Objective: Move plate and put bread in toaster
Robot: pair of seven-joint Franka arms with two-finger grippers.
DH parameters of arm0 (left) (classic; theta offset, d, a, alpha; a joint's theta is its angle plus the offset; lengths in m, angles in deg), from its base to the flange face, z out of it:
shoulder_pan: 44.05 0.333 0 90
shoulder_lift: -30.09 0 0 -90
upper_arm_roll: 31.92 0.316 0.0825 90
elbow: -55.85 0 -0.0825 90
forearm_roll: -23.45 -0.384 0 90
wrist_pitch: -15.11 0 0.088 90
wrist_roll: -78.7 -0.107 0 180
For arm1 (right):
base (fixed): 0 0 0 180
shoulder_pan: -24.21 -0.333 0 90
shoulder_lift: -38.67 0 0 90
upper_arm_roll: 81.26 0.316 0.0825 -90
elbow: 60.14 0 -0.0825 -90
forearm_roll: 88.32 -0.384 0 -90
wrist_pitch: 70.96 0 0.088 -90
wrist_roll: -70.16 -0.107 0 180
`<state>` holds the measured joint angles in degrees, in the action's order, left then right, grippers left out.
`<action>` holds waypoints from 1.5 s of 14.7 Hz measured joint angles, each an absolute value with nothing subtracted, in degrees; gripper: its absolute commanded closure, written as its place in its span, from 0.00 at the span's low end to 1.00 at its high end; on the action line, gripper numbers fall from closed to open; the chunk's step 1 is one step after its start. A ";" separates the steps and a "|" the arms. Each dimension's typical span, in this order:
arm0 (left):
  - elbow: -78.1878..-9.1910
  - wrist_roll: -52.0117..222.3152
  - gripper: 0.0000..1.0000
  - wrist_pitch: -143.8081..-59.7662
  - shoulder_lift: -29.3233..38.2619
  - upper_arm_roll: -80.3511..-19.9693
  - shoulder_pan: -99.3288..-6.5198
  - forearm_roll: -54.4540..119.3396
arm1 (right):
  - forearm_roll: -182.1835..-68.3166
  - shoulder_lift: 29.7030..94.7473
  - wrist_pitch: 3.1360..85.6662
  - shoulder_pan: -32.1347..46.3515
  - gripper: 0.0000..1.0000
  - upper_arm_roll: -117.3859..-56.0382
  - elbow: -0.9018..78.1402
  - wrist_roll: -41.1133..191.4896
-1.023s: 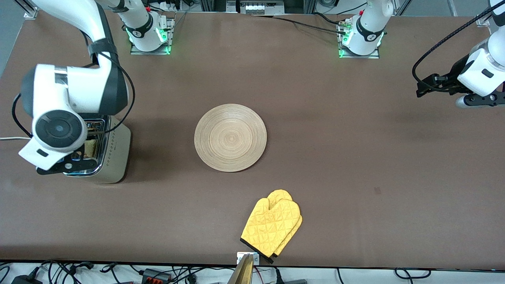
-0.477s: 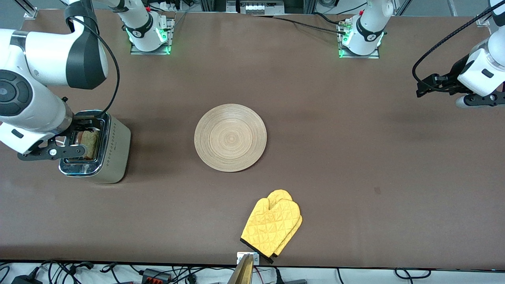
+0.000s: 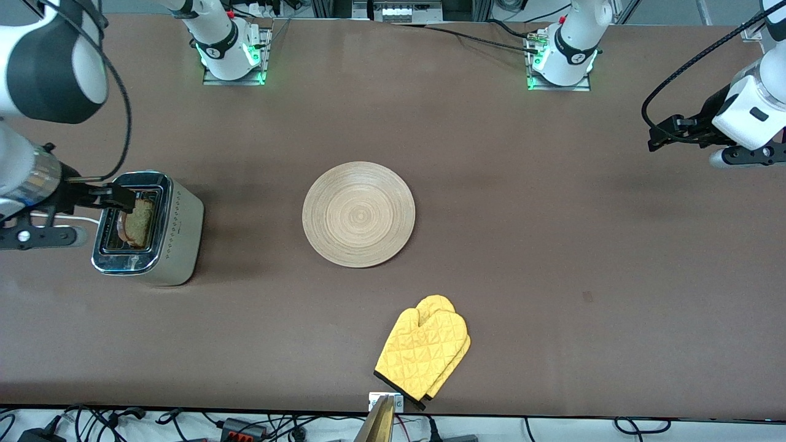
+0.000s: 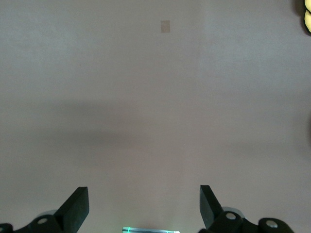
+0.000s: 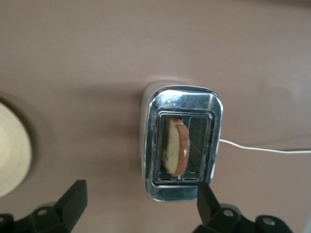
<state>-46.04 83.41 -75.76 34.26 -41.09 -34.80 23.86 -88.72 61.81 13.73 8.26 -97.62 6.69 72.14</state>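
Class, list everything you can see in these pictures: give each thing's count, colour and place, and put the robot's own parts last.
toaster: one, cream-beige with chrome top, at the right arm's end of the table
bread: one slice, pale with brown crust, standing in a toaster slot
cord: one, white, running from the toaster
plate: one, light tan wood, mid-table
oven mitt: one, yellow, nearer the front camera than the plate
table: one, brown
right gripper: open, above the toaster
left gripper: open, waiting over bare table at the left arm's end

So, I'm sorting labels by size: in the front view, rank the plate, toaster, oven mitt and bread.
1. Plate
2. Toaster and oven mitt: look alike, so unranked
3. Bread, partly hidden in a slot, clearly smallest
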 measured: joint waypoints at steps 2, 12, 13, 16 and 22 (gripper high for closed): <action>-46.04 83.41 0.00 -75.76 34.26 -41.09 -34.80 23.86 | -92.13 61.41 14.28 12.38 0.00 -96.80 6.40 72.15; -46.04 83.41 0.00 -75.76 34.26 -41.06 -34.61 23.86 | -90.73 54.86 20.55 23.47 0.00 -86.35 14.68 72.29; -46.04 83.41 0.00 -75.76 34.26 -41.06 -34.61 23.86 | -90.69 53.35 22.50 23.47 0.00 -86.34 17.50 72.29; -46.04 83.41 0.00 -75.76 34.26 -41.06 -34.61 23.86 | -90.64 47.20 27.93 23.47 0.00 -86.32 28.06 72.29; -46.06 83.41 0.00 -75.76 34.26 -41.06 -34.61 23.86 | -90.54 40.46 27.65 23.47 0.00 -86.21 35.34 72.29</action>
<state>-46.06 83.41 -75.76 34.26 -41.06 -34.61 23.86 -90.54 40.46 27.65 23.47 -86.21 35.34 72.29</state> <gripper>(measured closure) 0.000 0.000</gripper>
